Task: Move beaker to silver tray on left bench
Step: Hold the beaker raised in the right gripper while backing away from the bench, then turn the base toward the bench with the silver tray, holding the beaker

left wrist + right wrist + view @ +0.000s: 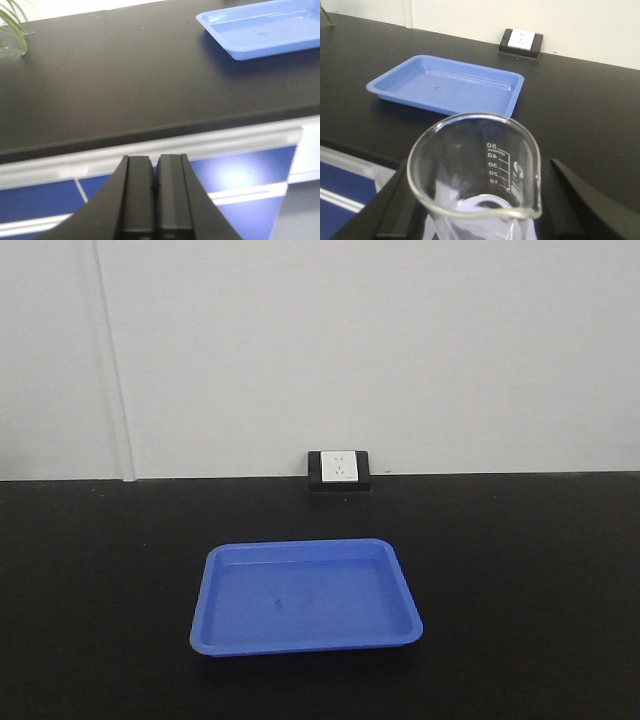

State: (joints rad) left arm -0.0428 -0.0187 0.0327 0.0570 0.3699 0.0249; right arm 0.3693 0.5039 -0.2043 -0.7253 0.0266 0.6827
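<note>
small clear glass beaker (470, 165) with printed graduations sits upright, pinched between right gripper (482, 212) fingers, over black benchtop (580, 115) edge, near bright blue plastic tray (447, 85). left gripper (155, 200) fingers pressed together.

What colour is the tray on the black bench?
Bright blue tray; clearest in the exterior front-facing view.

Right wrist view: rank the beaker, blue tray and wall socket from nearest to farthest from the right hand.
1. Beaker, gripped, bottom centre.
2. Blue tray, ahead, left of centre.
3. Wall socket, far back, right of centre.
</note>
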